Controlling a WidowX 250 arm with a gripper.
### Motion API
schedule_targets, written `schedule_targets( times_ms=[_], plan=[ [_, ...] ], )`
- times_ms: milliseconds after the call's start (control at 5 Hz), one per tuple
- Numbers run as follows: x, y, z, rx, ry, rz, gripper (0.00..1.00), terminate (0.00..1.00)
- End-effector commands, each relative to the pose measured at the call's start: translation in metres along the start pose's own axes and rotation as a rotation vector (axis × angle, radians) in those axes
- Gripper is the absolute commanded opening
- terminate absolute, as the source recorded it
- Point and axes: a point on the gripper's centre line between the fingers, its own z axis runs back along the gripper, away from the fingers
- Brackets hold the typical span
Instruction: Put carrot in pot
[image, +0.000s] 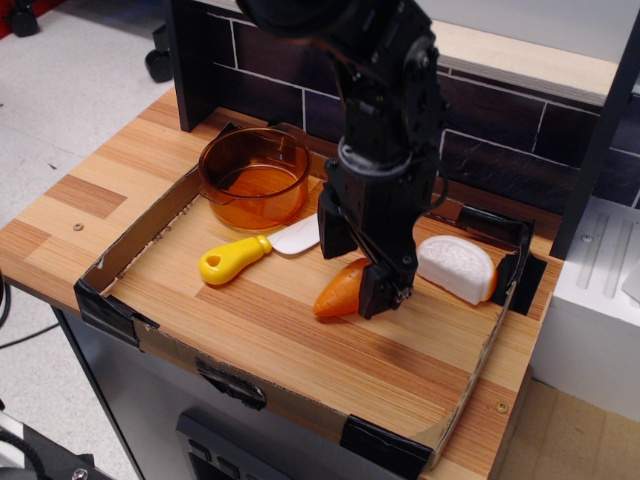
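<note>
Our gripper (357, 268) straddles the carrot's (338, 291) right, thick end, jaws spread and not yet clenched, its long axis pointing near-left.

The stubby orange carrot (338, 291) lies on its side on the tabletop, its wide end partly hidden. The round amber pot (254, 176) stands upright, well apart.

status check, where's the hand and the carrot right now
Hand down over carrot, fingers astride its wide end, grip not confirmed. Carrot on the tray floor, not in pot. Toy knife lies between carrot and pot.
</note>
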Motion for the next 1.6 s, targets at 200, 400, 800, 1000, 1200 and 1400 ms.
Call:
schedule_targets(
  times_ms=[200, 400, 800, 1000, 1200, 1400],
  plan=[
    [0.003, 0.005, -0.009, 0.016, -0.003, 0.052, 0.0, 0.0],
    [0.002, 0.007, -0.013, 0.016, 0.002, 0.051, 0.0, 0.0],
    [-0.008, 0.04, 0.033, 0.105, -0.101, 0.156, 0.0, 0.0],
    [-0.024, 0.085, 0.045, 0.16, -0.138, 0.255, 0.0, 0.0],
    [-0.039, 0.12, 0.062, 0.236, -0.205, 0.34, 0.0, 0.0],
    [-0.048, 0.142, 0.071, 0.224, -0.226, 0.419, 0.0, 0.0]
  ],
)
